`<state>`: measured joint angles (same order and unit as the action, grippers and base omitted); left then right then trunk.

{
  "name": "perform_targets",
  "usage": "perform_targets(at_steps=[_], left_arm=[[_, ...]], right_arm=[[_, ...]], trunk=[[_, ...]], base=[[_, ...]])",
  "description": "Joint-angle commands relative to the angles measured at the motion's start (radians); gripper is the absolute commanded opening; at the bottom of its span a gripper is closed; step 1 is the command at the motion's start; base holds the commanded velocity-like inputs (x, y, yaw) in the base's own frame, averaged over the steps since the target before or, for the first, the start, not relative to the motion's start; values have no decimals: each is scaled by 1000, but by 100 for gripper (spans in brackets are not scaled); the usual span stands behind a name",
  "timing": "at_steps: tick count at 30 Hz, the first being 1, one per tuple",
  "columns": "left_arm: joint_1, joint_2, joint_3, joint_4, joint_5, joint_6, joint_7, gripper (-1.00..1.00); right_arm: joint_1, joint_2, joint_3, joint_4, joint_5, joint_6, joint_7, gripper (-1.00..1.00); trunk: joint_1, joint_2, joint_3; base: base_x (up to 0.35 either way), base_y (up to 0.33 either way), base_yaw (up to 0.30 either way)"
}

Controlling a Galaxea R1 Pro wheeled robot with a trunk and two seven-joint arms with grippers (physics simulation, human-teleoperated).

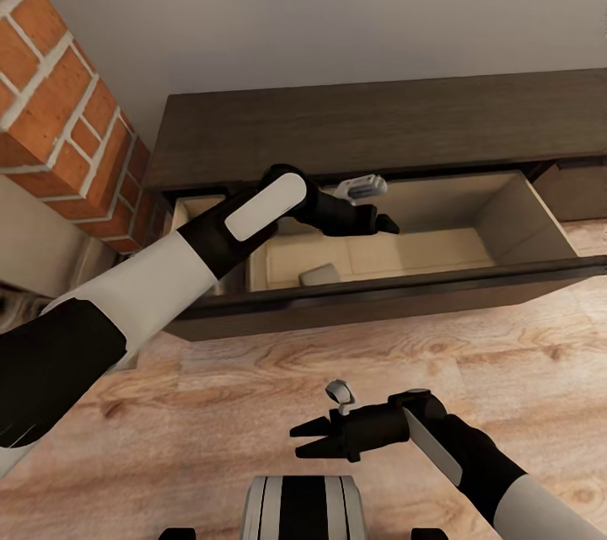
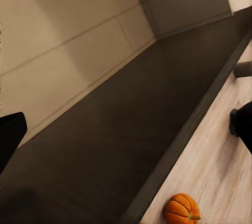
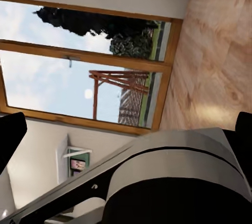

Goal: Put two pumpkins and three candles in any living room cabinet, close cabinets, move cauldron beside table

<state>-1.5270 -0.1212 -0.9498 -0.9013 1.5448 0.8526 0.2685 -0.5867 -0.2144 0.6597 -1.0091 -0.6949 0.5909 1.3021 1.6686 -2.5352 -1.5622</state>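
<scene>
The dark-brown cabinet [image 1: 362, 123] stands against the wall with one wide drawer [image 1: 506, 228] pulled out, its inside tan. My left gripper [image 1: 381, 224] reaches over that drawer, open and empty. A candle [image 1: 320, 274] with a pale top stands in the drawer just behind the drawer front, below my left forearm. In the left wrist view an orange pumpkin [image 2: 182, 209] lies on the plank floor outside the dark drawer front [image 2: 131, 145]. My right gripper [image 1: 308, 439] hovers low over the floor in front of the cabinet, open and empty.
The brick fireplace [image 1: 59, 102] juts out at the left, close to the cabinet's end. Light wood floor [image 1: 253, 380] stretches in front of the drawer. My own base [image 1: 303, 510] is at the bottom. The right wrist view looks across my trunk [image 3: 173, 182] at a window [image 3: 89, 66].
</scene>
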Motion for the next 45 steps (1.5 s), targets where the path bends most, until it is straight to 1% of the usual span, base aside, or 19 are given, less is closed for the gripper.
perform_targets(at_steps=[1,4,7,10,14,16,19,24,25,27,29,31,35,37,38,42,45], left_arm=[[-1,1,-1,-1,11,0,9,100],[-1,8,-2,-4,10,-1,9,100],[-1,11,-3,-10,9,-1,10,100],[-1,18,-4,-17,9,-3,11,100],[-1,22,-4,-22,8,-6,13,100],[-1,23,-6,-24,5,-7,14,100],[-1,24,-7,-25,4,-7,15,100],[-1,25,-7,-25,2,-8,18,100],[-1,25,-7,-25,2,-8,19,100],[-1,25,-8,-25,1,-9,19,100],[-1,25,-9,-25,1,-10,20,100],[-1,25,-11,-25,1,-10,20,100],[-1,26,-12,-25,0,-10,20,100],[-1,29,-13,-25,1,-10,20,100],[-1,31,-14,-25,1,-10,20,100],[-1,35,-15,-25,1,-10,20,100],[-1,37,-15,-25,4,-9,15,100]], right_arm=[[-1,-1,3,1,-9,7,-1,100],[-1,1,3,7,-9,2,-1,100],[-1,1,3,10,-9,-4,-1,100],[-1,1,3,14,-9,-11,-1,100],[-2,6,3,41,-9,-25,-1,100],[-2,8,3,48,-9,-33,-1,100],[-2,8,3,51,-9,-36,-1,100],[-2,2,2,51,-10,-40,-1,100],[-2,0,2,51,-11,-40,0,100],[-2,-10,2,48,-27,-40,2,100],[-2,-14,2,47,-39,-39,2,100],[-2,-19,2,45,-57,-40,0,100],[-2,-21,1,44,-61,-41,-2,100],[-2,-21,1,44,-62,-42,-3,100],[-2,-20,1,44,-62,-42,-7,100],[-2,-14,2,46,-63,-44,-29,100],[-2,-8,3,49,-60,-44,-40,100]], trunk=[[0,0,-1],[-2,0,11],[-2,0,11],[-3,1,23],[-3,1,23],[-4,2,31],[-4,2,33],[-4,2,35],[-4,2,35],[-4,2,36],[-4,2,37],[-5,2,46],[-5,2,47],[-6,3,56],[-6,3,60],[-6,3,62],[-7,3,75]], base=[[0,0,0],[0,0,0],[0,0,0],[0,0,0],[0,0,0],[0,0,0],[0,0,0],[0,0,0],[0,0,0],[0,0,0],[0,0,0],[0,0,0],[0,0,0],[0,0,0],[0,0,0],[0,0,0],[0,0,0]])
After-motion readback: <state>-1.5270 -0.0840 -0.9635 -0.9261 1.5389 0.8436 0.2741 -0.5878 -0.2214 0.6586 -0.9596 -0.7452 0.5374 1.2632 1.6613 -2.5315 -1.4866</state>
